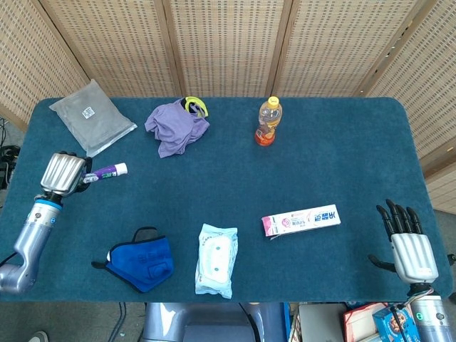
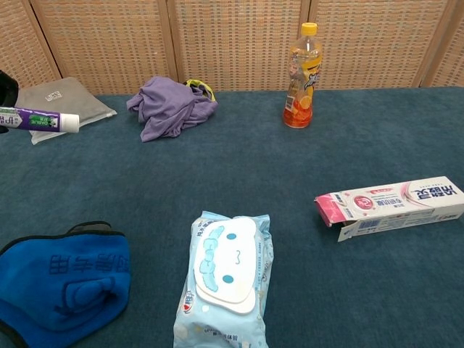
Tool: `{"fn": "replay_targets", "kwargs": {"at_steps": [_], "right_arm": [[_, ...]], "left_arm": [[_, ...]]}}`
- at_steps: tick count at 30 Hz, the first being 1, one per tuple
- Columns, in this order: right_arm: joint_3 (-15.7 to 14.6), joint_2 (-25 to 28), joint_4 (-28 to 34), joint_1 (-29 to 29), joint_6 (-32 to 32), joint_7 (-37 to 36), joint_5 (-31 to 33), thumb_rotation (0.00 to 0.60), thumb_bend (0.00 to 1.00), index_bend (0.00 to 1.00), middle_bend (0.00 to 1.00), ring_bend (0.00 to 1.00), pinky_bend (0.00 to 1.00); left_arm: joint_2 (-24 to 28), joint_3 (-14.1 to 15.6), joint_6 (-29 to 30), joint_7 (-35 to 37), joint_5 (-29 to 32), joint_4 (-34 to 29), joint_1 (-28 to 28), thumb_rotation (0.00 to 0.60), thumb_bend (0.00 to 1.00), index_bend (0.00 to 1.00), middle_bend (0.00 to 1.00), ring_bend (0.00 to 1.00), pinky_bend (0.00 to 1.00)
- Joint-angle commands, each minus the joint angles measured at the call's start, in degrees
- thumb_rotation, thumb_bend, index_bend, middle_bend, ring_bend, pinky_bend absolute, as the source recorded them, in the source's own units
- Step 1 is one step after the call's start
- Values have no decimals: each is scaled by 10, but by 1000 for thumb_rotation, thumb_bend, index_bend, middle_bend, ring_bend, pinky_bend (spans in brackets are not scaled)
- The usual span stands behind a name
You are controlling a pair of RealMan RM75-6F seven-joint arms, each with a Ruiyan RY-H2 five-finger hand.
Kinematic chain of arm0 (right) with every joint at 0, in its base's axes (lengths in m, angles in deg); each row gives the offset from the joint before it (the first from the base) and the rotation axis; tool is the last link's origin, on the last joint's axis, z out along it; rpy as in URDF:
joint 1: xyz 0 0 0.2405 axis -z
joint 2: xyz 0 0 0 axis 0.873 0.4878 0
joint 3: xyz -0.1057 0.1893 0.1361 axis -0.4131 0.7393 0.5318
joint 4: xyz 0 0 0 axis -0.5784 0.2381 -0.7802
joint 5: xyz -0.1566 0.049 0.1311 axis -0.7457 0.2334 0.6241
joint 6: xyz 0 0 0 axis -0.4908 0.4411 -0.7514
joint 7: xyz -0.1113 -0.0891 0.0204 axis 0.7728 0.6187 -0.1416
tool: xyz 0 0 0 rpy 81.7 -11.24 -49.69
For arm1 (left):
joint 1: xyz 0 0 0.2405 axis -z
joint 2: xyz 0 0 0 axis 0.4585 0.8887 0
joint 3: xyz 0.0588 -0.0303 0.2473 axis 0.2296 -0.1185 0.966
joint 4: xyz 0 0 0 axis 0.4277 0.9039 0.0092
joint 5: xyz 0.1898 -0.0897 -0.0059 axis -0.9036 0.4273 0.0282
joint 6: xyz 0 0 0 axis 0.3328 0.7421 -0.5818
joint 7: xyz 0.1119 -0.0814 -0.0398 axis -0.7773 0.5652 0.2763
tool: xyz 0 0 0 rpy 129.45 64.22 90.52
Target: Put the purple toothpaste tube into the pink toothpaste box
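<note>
Left hand [image 1: 60, 173]: you grip the purple toothpaste tube [image 1: 107, 172], apparently lifted, cap aimed boxward
Right hand [image 1: 412, 248]: empty, fingers spread
Pink toothpaste box [image 1: 301, 220]: flap open, awaiting you

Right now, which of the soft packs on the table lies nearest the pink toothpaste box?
The light blue wet-wipe pack with the cartoon face, left of the pink toothpaste box; the grey foil pouch sits at the far-left corner.

The left hand [image 1: 63, 173] covers the toothpaste tube's [image 1: 107, 172] tail; chest view crops that hand at its edge.
</note>
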Motion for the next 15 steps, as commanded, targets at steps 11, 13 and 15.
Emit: {"fn": "replay_targets", "kwargs": {"at_steps": [11, 13, 15], "right_arm": [[23, -14, -12, -65, 94, -2, 22, 600, 153, 11, 0, 0, 0], [30, -16, -15, -85, 122, 1, 28, 600, 153, 22, 0, 0, 0], [33, -19, -18, -103, 150, 5, 34, 600, 153, 40, 0, 0, 0]], "left_arm": [[4, 3, 83, 109, -89, 17, -11, 600, 313, 789, 662, 531, 505], [7, 3, 88, 112, -94, 13, -12, 600, 313, 789, 662, 531, 505], [9, 3, 92, 114, -97, 8, -13, 600, 313, 789, 662, 531, 505]]}}
